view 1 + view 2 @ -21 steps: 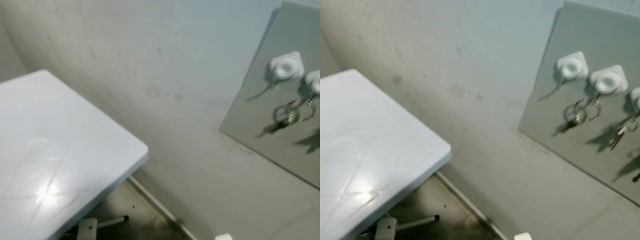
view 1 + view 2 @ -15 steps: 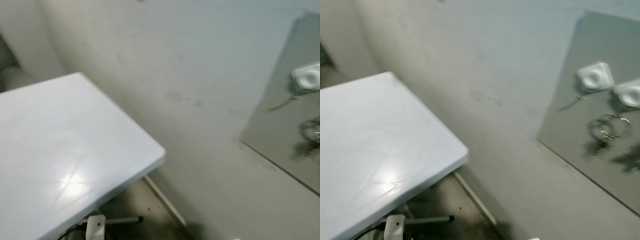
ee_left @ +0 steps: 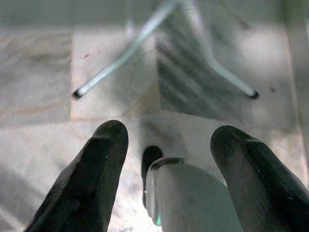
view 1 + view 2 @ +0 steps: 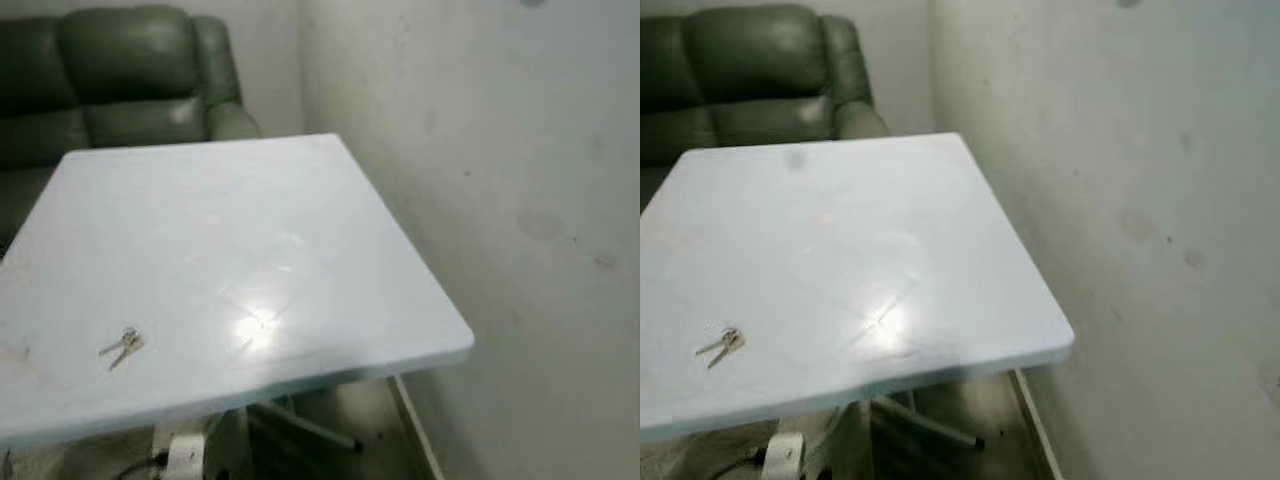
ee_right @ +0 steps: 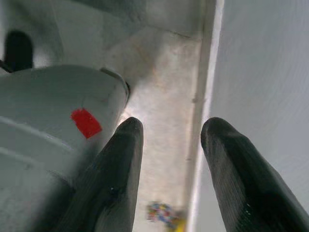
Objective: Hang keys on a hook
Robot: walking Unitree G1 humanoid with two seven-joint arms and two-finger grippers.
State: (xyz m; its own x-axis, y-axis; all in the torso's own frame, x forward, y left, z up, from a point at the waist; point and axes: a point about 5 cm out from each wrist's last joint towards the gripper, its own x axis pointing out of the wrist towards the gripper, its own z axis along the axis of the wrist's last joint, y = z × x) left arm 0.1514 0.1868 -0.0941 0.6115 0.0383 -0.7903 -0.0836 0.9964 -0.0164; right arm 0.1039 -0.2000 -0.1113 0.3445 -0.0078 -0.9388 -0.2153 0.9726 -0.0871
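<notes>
Wide open white table [image 4: 300,230] top, bare but for a small bunch of keys [image 4: 122,346] lying flat near the front left edge — open from above and on every side. Hemmed on the right by a plain wall [image 4: 520,200], with a narrow gap between table edge and wall. Blocked at the far side by a dark green sofa [image 4: 120,80] close against the tabletop. Beneath — slanted metal table legs [image 3: 120,53] crossing the tiled floor [image 3: 38,63], with open tile between them.
</notes>
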